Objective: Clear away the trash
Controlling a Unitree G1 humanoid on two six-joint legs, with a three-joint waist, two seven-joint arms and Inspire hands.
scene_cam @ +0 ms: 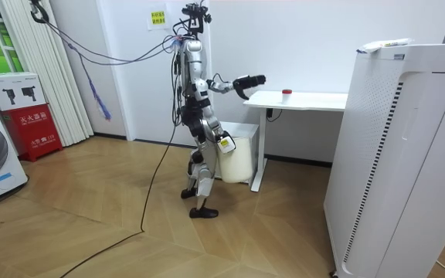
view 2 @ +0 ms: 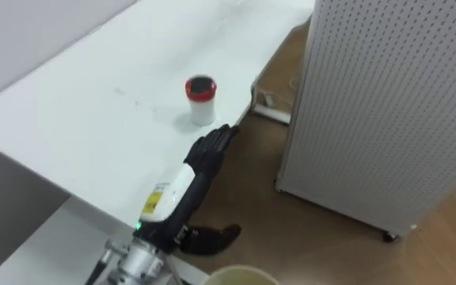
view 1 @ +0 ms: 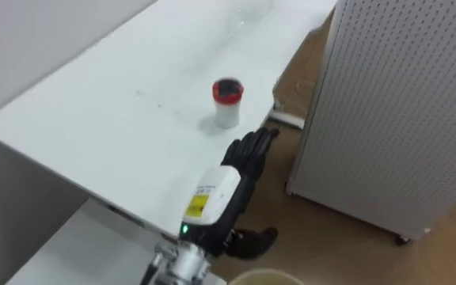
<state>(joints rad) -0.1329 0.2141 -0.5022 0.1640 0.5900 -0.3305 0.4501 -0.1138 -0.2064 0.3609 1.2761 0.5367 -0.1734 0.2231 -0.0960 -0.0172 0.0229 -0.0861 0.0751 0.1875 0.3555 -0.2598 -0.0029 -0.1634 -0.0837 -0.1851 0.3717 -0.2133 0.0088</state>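
"Where is the garbage?"

"It's that little white cup with a red top (view 1: 227, 104). It stands up straight on the white table (view 1: 93, 119), near the table's right edge."

"Has the robot got it?"

"Not yet. Its left hand (view 1: 248, 158) is open, with flat fingers. It hangs over the table just on the near side of the cup and does not touch it. Its right hand (scene_cam: 224, 145) hangs low by the white bin (scene_cam: 236, 161). That one is closed."

"Will the cup be hard to lift?"

"I think it's light. It looks stiff and smooth, so it could slip or tip over. I'd close the fingers round the white sides, under the red top, and not squeeze hard."
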